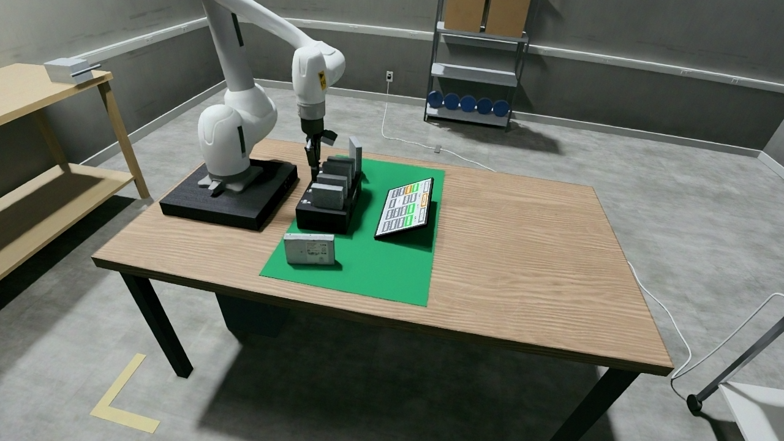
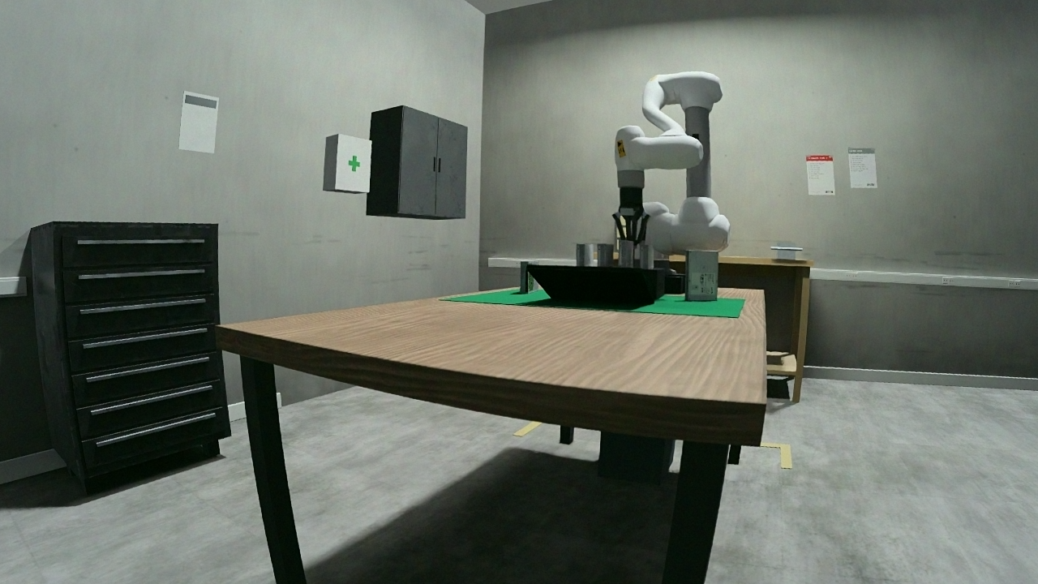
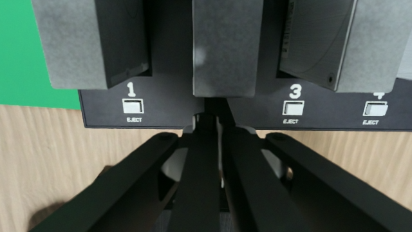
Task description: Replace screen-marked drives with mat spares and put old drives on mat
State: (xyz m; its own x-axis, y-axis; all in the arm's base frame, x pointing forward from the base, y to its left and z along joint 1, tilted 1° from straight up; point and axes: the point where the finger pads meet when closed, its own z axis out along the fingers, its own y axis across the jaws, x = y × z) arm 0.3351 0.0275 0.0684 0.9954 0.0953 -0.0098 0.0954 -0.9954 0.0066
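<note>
My gripper point(image 1: 313, 173) point(image 3: 214, 109) is shut and empty, its tips low over the dock front at bay 2, hiding that bay's label and button. The black dock point(image 1: 322, 220) point(image 3: 170, 111) stands on the green mat point(image 1: 383, 277) point(image 3: 19, 58). It holds drive 1 point(image 3: 74, 48), drive 2 point(image 3: 225, 55), drive 3 point(image 3: 370, 55) and drive 4 point(image 1: 327, 196). Drive 2 looks slightly raised. One loose drive point(image 1: 309, 250) point(image 2: 701, 276) stands on the mat nearer the top camera; another point(image 1: 355, 154) stands behind the dock. The screen point(image 1: 404, 208) shows orange in its upper rows, green in the lower.
The arm's black base point(image 1: 229, 205) is beside the dock. The screen's dark back point(image 2: 602, 285) faces the exterior view and hides most of the dock there. White eject buttons show at bay 1 point(image 3: 132, 106), bay 3 point(image 3: 293, 108) and bay 4 point(image 3: 375, 109).
</note>
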